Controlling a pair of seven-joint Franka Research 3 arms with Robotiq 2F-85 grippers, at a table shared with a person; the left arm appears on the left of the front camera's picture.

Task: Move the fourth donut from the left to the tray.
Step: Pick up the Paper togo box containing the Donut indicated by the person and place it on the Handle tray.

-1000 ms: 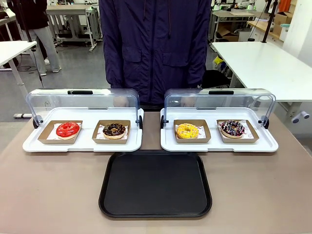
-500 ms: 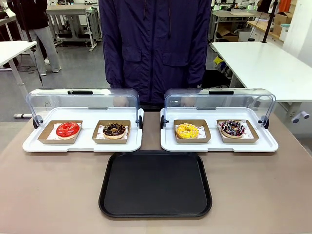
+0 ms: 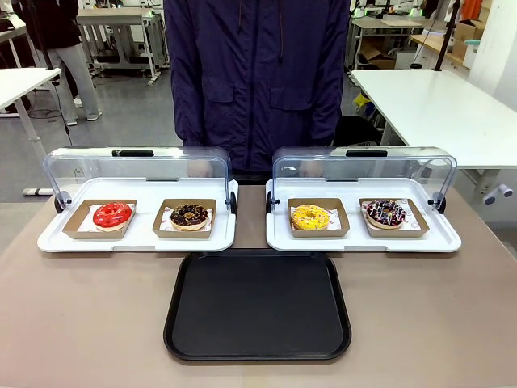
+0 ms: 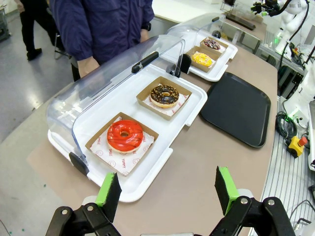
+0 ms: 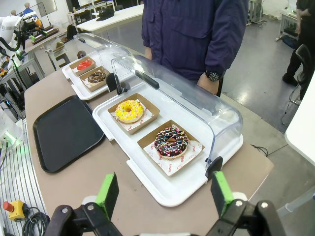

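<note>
Nothing has moved since the earlier frames: the right tool [image 5: 165, 192] hangs with its green pads spread apart and empty, and the left tool [image 4: 167, 189] likewise. Beyond the right tool, the fourth donut [image 5: 172, 142] sits in its cardboard holder [image 3: 416, 228] at the right end of the right white tray [image 3: 363, 242], beside the yellow donut [image 5: 129, 110], well apart from the black tray [image 3: 258, 307]. A careless reach could clip the raised clear lid [image 3: 363, 166], crush the glaze, or drag the wrong donut.
</note>
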